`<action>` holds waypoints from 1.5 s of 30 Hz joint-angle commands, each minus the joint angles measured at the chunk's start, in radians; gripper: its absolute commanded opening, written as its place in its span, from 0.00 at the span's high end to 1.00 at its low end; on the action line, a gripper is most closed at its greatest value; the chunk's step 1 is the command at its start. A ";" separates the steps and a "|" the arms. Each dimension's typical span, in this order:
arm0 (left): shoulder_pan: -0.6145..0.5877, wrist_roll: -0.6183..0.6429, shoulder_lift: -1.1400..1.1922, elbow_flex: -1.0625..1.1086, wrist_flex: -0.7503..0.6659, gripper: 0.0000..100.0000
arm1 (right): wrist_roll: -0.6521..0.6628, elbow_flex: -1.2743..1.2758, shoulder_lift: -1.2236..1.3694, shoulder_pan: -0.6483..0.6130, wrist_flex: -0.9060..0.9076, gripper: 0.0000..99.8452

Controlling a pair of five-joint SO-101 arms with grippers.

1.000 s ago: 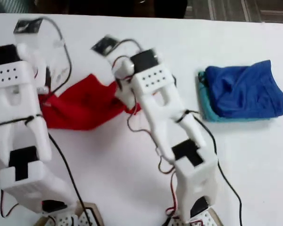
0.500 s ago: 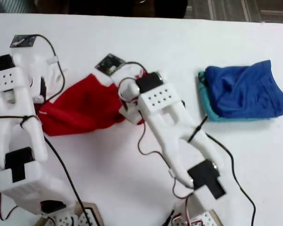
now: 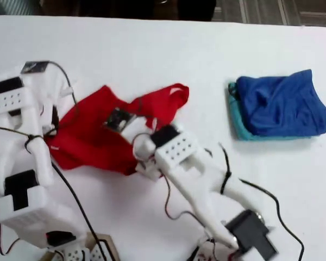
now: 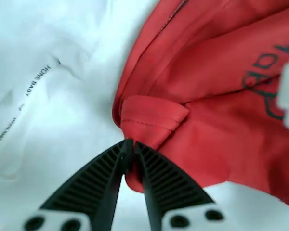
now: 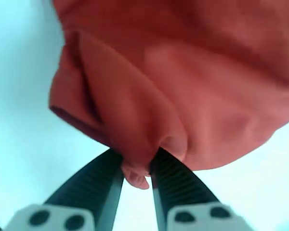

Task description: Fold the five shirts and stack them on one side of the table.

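A red shirt (image 3: 92, 130) lies crumpled on the white table (image 3: 152, 49) left of centre, one strap (image 3: 171, 98) reaching toward the middle. My left gripper (image 4: 133, 153) is shut on a folded hem of the red shirt (image 4: 221, 106) at its left edge, beside the left arm (image 3: 22, 125). My right gripper (image 5: 136, 166) is shut on a bunched fold of the red shirt (image 5: 183, 72) at its near right edge, under the right arm (image 3: 174, 155). A folded blue shirt (image 3: 280, 103) rests on a folded teal shirt (image 3: 236, 122) at the right side.
Red and black cables (image 3: 171, 198) trail from both arms over the near table. The table's far edge (image 3: 163, 19) runs along the back, with dark floor beyond. Bare white tabletop lies between the red shirt and the folded stack.
The right arm has swung toward the near side, dragging the red shirt's right edge with it. The shirt has spread and a strap now shows. The left arm shifted slightly.
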 commanded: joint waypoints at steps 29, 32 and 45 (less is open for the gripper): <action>-0.086 0.000 -0.044 0.044 -0.080 0.97 | 0.000 -0.167 0.372 0.226 -0.229 0.81; -0.086 0.000 -0.044 0.047 -0.080 0.97 | 0.000 -0.318 0.456 0.302 -0.228 0.77; -0.086 0.000 -0.044 0.044 -0.086 0.97 | 0.000 -0.706 0.495 0.406 0.205 0.76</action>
